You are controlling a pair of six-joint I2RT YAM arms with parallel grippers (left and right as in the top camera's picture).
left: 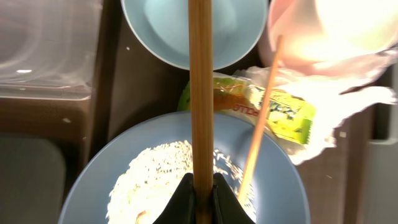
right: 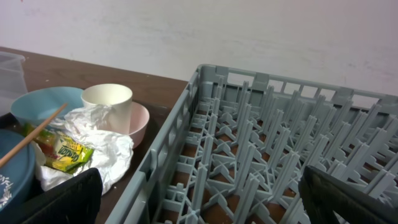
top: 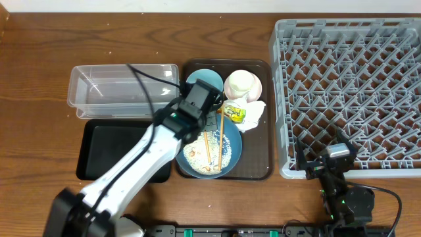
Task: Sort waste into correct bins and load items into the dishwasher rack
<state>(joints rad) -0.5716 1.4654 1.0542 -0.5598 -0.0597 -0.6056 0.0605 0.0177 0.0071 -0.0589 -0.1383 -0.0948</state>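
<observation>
My left gripper (left: 201, 186) is shut on one wooden chopstick (left: 200, 93), over the large dark blue bowl (left: 93, 186) that holds white rice scraps (left: 155, 180). The second chopstick (left: 261, 118) leans on that bowl's rim. In the overhead view the left gripper (top: 200, 125) is above the brown serving tray (top: 263, 151). The light blue bowl (top: 204, 82), the white cup (top: 241, 83) in the pink bowl (right: 140, 121), the white napkin (top: 255, 112) and the yellow-green wrapper (top: 233, 113) lie on that tray. My right gripper (right: 205, 199) is open and empty at the grey rack's (top: 355, 92) front edge.
The clear plastic tub (top: 125, 89) stands left of the serving tray, with the shallow black tray (top: 112, 151) in front of it. My left arm crosses over the black tray. The rack fills the right side of the table.
</observation>
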